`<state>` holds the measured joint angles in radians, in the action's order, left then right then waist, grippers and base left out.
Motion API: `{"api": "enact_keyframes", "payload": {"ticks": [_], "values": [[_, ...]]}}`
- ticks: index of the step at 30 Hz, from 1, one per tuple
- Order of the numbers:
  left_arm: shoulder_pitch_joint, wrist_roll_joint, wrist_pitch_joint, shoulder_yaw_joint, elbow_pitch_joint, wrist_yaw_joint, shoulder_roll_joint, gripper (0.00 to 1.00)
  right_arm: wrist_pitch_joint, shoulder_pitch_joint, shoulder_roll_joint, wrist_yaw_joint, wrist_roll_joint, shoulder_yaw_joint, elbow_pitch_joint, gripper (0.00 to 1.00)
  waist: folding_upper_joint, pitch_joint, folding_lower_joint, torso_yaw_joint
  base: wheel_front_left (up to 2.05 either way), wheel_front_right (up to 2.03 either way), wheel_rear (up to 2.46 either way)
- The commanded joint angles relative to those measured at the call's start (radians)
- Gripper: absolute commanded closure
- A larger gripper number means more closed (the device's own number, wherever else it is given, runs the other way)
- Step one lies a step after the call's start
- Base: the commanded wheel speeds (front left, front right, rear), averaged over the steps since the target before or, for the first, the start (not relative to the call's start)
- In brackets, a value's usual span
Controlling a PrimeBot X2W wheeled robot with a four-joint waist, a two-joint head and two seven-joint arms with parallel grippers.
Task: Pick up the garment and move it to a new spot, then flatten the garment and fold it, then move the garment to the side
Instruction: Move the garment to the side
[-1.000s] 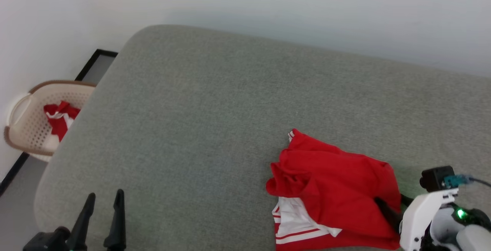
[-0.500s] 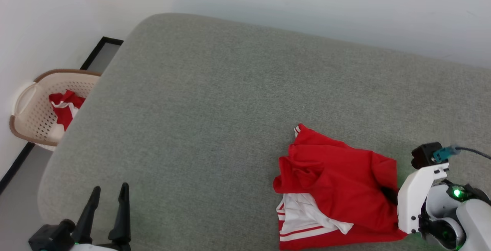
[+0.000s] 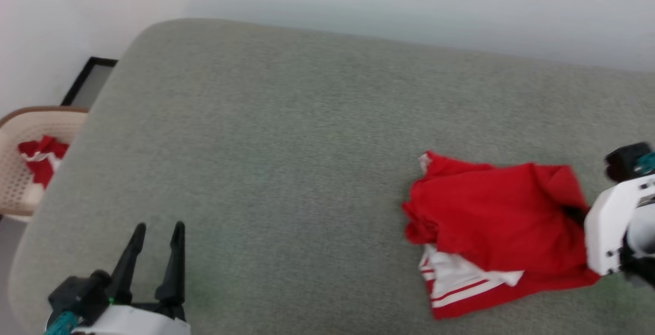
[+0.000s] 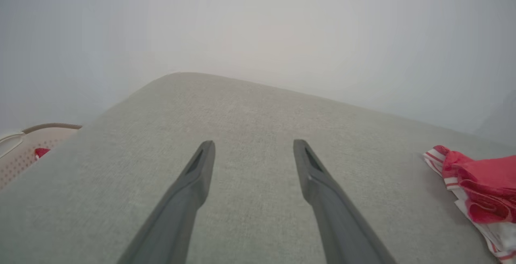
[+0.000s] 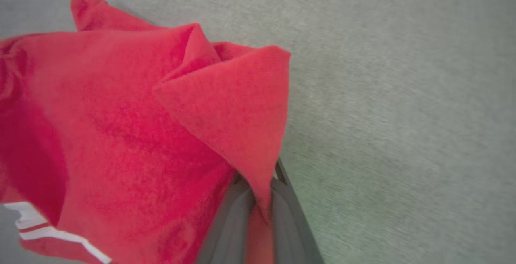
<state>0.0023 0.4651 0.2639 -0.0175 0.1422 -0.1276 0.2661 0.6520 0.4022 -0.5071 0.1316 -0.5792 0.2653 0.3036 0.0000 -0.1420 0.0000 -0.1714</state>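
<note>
Grip check: right jaws clamped on the red jersey edge.
It lies crumpled at 4 o'clock on the grey cushion; left jaws wide open, empty, at 8 o'clock.

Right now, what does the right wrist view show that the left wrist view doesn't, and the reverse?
Right wrist view, not left wrist: the right end effector shut on a raised fold of the garment.
Left wrist view, not right wrist: the left end effector open over the grey cushion, and the beige basket holding red cloth at the far left.
Both: the garment, red with white striped trim, lying on the grey cushion.
</note>
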Motion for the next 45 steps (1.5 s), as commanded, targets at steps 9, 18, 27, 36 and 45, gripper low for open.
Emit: {"api": "enact_keyframes", "payload": {"ticks": [9, 18, 27, 36, 45], "values": [[-0.117, -0.011, 0.0, -0.087, -0.013, -0.003, 0.031, 0.0, 0.009, 0.096, -0.111, -0.002, 0.031, -0.054, -0.023, 1.0, 0.0, -0.081, 0.0, 0.154, 0.0, 0.0, 0.0], [-0.258, 0.006, -0.001, -0.193, -0.005, -0.003, 0.07, 0.0, -0.034, 0.216, -0.215, -0.002, 0.06, -0.053, 0.026, 1.0, 0.0, -0.167, 0.0, 0.261, 0.0, 0.0, 0.0], [-0.368, 0.021, -0.001, -0.268, 0.005, -0.003, 0.118, 0.0, -0.169, 0.327, -0.3, -0.002, 0.109, -0.007, 0.096, 1.0, 0.0, -0.258, 0.0, 0.354, 0.0, 0.0, 0.0], [-0.439, 0.032, -0.001, -0.327, 0.005, -0.003, 0.16, 0.0, -0.32, 0.413, -0.357, -0.002, 0.207, 0.023, 0.233, 1.0, 0.0, -0.327, 0.0, 0.397, 0.0, 0.0, 0.0], [-0.487, 0.047, -0.001, -0.37, 0.009, -0.003, 0.182, 0.0, -0.435, 0.478, -0.322, -0.002, 0.305, 0.013, 0.412, 1.0, 0.0, -0.366, 0.0, 0.393, 0.0, 0.0, 0.0]]}}
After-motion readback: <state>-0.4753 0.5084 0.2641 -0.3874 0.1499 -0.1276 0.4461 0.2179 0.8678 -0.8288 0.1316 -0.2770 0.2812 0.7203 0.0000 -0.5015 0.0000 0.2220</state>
